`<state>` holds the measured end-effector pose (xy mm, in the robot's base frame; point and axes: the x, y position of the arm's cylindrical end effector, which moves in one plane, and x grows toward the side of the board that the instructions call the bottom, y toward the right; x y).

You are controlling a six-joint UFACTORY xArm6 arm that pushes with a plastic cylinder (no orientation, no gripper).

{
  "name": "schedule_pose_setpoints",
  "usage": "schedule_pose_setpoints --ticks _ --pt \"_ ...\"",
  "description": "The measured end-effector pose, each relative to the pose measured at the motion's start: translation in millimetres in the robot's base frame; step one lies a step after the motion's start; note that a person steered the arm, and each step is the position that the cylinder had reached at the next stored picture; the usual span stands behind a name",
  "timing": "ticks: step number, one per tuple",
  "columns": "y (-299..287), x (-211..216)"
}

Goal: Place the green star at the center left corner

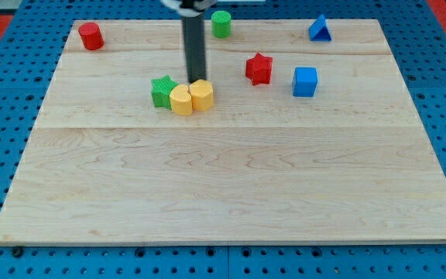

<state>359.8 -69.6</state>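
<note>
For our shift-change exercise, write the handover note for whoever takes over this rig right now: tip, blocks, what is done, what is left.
My tip sits just above the two yellow blocks, right of the green star.
The green star touches the left yellow block, in the board's upper middle, well short of the left edge.
Done: nothing visible; the star is not at the centre left.
Left: bring the tip round to the star's right side, clear of the yellow blocks, probably, and push it towards the view's left and slightly down.
</note>
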Motion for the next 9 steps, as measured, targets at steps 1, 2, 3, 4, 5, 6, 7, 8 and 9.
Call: schedule_pose_setpoints --ticks 1,2,3,4,5,6,7,8,9 --pt "-73 19" --pt "-128 19" --pt "-115 15" --pt "-56 20" --pt "-88 51" --pt "-146 51" --pt "-147 44" --pt "-125 34" --pt "-62 5"
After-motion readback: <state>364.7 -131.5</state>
